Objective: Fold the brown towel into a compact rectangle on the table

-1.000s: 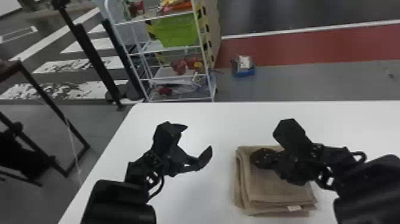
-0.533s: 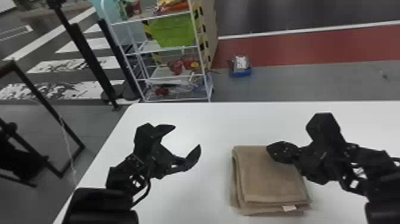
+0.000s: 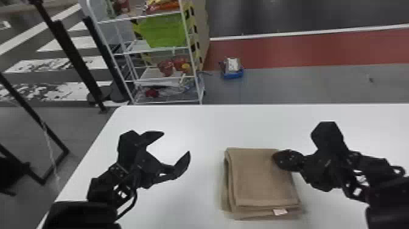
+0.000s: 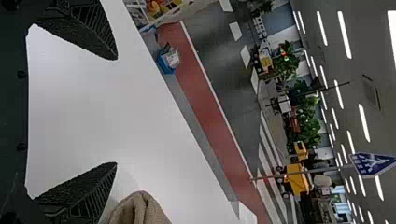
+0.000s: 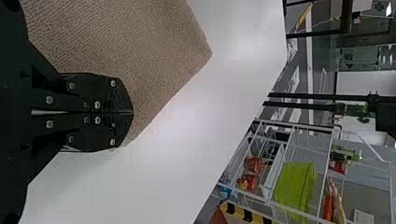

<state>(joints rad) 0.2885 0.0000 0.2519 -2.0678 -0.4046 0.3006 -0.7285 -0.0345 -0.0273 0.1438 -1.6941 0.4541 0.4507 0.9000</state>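
The brown towel (image 3: 258, 176) lies folded in a layered rectangle on the white table (image 3: 201, 128), a small pale tag at its near edge. My right gripper (image 3: 275, 160) is over the towel's far right part; in the right wrist view the right gripper (image 5: 132, 112) has its fingers pressed together beside the edge of the towel (image 5: 140, 51), with no cloth seen between them. To the left of the towel, my left gripper (image 3: 177, 142) stands open above bare table. In the left wrist view the left gripper (image 4: 116, 111) has widely parted fingers, and part of the towel (image 4: 139, 210) shows beside one.
Beyond the table's far left edge stands a white wire shelf rack (image 3: 164, 77) with a green bin (image 3: 164, 30). A blue container (image 3: 232, 73) is on the floor behind the table. Black posts (image 3: 73, 61) rise at the left.
My right gripper has moved right across the towel toward its right edge, uncovering more of its top. My left gripper sits slightly farther left in the head view, still open.
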